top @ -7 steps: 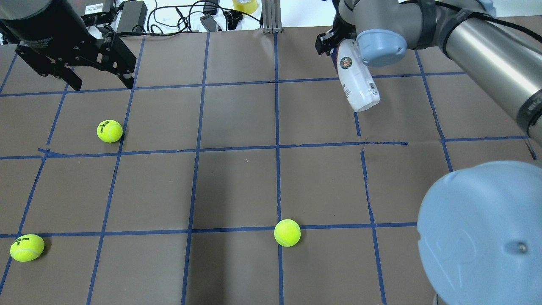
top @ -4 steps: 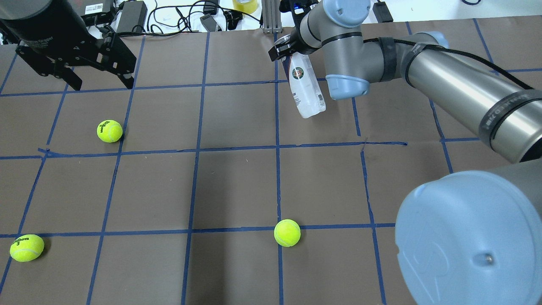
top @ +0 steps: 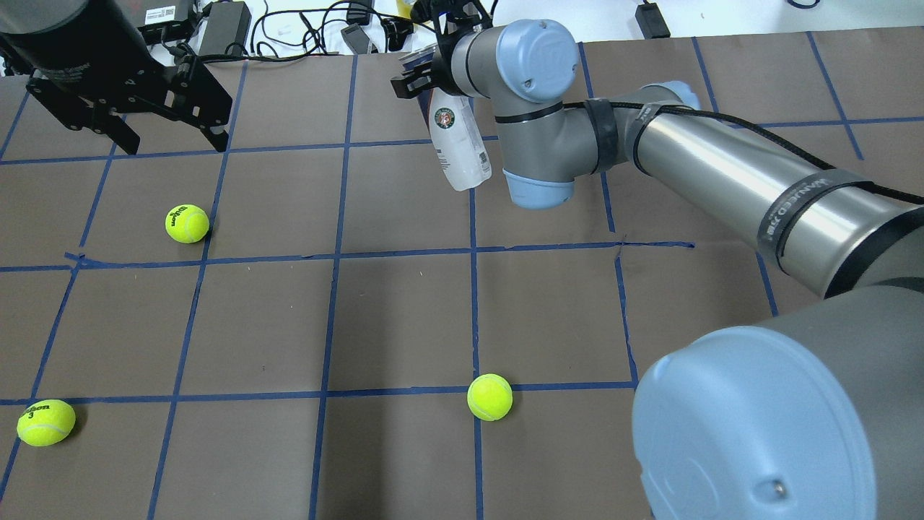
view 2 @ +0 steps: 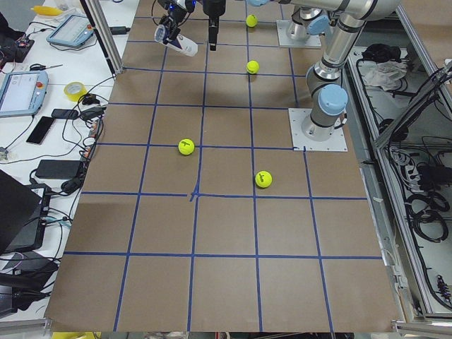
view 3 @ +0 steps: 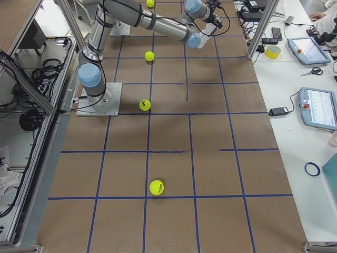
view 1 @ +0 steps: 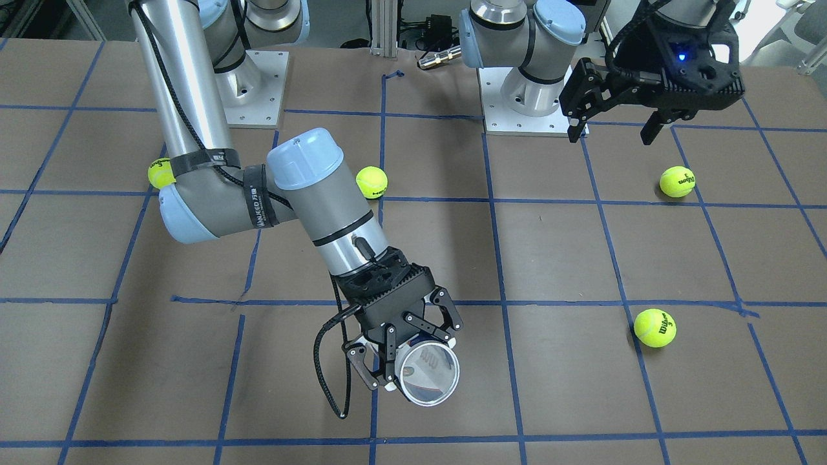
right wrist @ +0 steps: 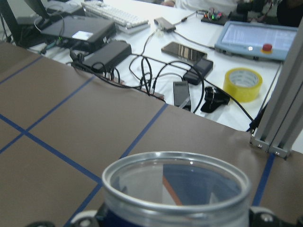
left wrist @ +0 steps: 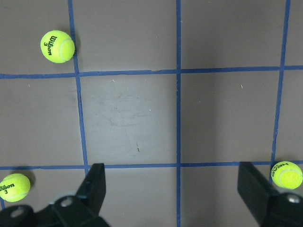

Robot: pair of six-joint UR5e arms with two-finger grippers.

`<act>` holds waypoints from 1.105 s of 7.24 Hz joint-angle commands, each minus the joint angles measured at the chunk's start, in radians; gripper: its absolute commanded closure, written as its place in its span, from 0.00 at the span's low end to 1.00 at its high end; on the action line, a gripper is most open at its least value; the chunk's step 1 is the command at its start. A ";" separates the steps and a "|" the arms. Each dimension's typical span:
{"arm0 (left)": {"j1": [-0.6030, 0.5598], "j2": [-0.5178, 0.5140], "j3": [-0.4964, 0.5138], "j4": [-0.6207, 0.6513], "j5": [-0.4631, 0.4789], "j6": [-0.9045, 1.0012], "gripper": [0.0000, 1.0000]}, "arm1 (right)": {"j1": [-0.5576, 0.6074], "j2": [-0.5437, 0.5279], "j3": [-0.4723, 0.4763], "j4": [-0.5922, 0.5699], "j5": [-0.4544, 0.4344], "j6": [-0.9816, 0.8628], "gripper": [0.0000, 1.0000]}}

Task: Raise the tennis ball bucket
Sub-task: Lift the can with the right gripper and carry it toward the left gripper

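While the right gripper [view 1: 413, 350] clamps the can [view 1: 429, 380] tilted clear of the table [view 1: 646, 407], the left gripper [view 1: 610, 132] hangs wide open, empty.

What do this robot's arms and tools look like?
The right arm and left arm are silver-grey with pale blue joint caps. A black cable runs along the right arm under black straps with white lettering. The right tool and left tool are black two-finger linkages; a blue light glows on the left one.
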 commanded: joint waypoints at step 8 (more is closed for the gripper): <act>0.000 0.000 0.000 0.000 0.000 0.000 0.00 | 0.069 0.028 0.003 0.316 -0.021 -0.129 0.70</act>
